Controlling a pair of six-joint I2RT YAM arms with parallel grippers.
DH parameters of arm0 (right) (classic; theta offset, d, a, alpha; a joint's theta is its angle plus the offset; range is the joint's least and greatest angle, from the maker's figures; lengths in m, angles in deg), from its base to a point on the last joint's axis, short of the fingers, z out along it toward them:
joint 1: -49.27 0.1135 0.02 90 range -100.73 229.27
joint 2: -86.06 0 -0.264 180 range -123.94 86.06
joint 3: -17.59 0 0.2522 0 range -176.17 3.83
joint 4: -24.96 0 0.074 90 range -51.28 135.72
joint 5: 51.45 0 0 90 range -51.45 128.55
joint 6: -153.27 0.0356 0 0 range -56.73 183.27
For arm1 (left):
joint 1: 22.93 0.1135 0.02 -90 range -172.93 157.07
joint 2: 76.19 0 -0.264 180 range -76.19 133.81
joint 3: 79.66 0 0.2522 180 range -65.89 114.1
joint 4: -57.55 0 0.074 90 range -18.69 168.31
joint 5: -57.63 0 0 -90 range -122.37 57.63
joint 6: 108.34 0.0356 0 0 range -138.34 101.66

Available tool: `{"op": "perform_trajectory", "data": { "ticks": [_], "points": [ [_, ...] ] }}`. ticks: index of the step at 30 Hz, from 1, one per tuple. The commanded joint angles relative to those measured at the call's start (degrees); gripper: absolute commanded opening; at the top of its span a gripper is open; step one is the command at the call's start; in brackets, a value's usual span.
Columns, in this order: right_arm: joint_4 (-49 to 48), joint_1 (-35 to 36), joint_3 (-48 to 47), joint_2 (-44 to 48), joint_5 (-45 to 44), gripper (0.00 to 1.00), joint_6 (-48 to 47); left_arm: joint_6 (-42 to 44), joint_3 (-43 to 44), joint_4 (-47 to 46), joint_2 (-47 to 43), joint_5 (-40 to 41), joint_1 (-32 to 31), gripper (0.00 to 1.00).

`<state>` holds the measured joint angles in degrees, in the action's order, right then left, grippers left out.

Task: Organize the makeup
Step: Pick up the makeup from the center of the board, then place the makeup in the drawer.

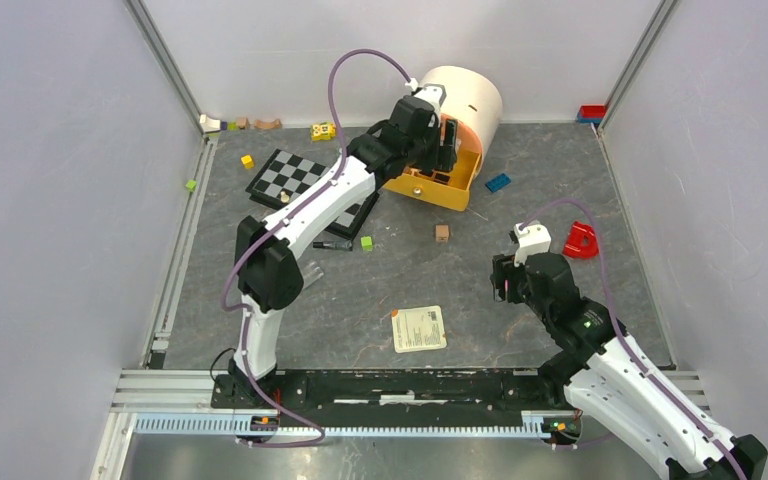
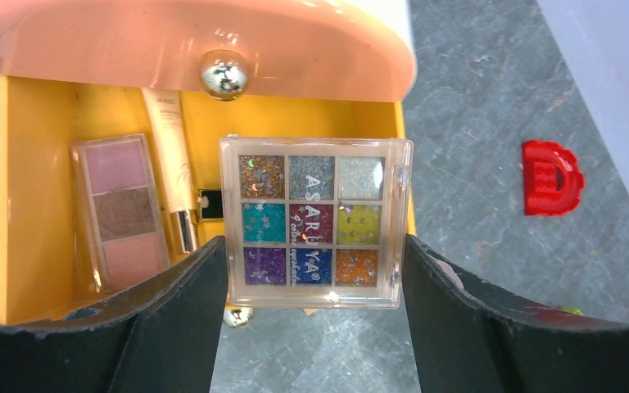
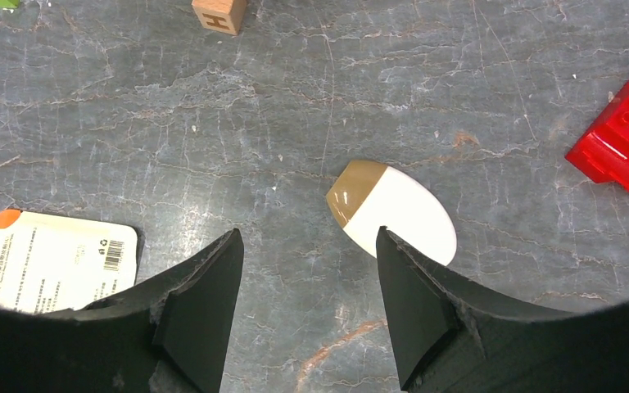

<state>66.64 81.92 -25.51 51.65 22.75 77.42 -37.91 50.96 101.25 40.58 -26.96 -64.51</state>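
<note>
Top view: two arms over one grey, stone-patterned desk [image 1: 520,180] walled in white; one chessboard [image 1: 305,180], one orange drawer [image 1: 430,190].

Left wrist view: the left hand [image 2: 315,246] clamps one nine-pan glitter palette [image 2: 315,221] above the drawer, which holds one pink palette [image 2: 123,213] and one tube [image 2: 172,155].

Right wrist view: the right hand [image 3: 307,246] gapes empty over one egg-shaped sponge [image 3: 393,209] lying on the desk; one card [image 3: 53,262], one red brick [image 3: 622,135].

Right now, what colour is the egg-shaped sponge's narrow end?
Tan-brown; the white egg-shaped sponge shows best in the right wrist view.
</note>
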Motion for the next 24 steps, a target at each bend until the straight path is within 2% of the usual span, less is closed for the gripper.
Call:
{"op": "perform_trajectory", "data": {
  "ticks": [1, 24],
  "points": [
    [-0.48, 0.21, -1.52, 0.65, -1.43, 0.67, 0.35, 3.14, 3.99, -0.11, 2.68, -0.71, 0.54, 0.46],
    [-0.24, 0.19, -0.63, 1.10, -1.42, 0.67, -0.16, 1.27, 9.97, 0.74, 12.19, 2.54, 0.45, 0.44]
  ]
}}
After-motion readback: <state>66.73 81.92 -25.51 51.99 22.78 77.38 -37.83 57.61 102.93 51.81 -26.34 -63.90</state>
